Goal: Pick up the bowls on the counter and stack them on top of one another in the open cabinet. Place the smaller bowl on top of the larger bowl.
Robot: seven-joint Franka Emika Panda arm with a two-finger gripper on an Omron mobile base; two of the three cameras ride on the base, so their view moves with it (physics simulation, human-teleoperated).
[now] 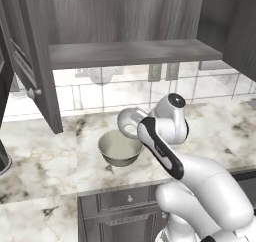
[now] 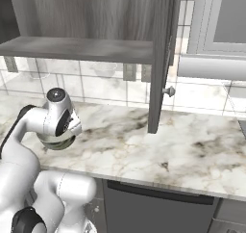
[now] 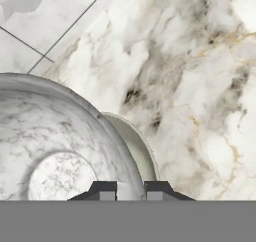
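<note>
Your hand (image 3: 131, 190) grips the smaller bowl's (image 3: 55, 151) rim, holding it above the larger bowl (image 1: 119, 148), which sits on the marble desk (image 1: 45, 156) below the open cabinet (image 1: 130, 51).

the white-and-grey veined marble surface (image 1: 45, 156) lies bare to the left of the wide grey-green glossy bowl (image 1: 119, 148) and, in the right base view, across a broad stretch to the right of the arm. above it the flat shelf of the dark grey wood-grain wall cabinet (image 1: 130, 51) is bare along its length. the cabinet's panelled door with a round knob (image 2: 161, 63) hangs open edge-on over the surface, narrowing the approach from the right; a second open door (image 1: 35, 71) bounds the left side. in the hand view the small whitish-grey mottled bowl (image 3: 55, 151) sits close against the dark fingers (image 3: 105, 190), its rim between them.
</note>
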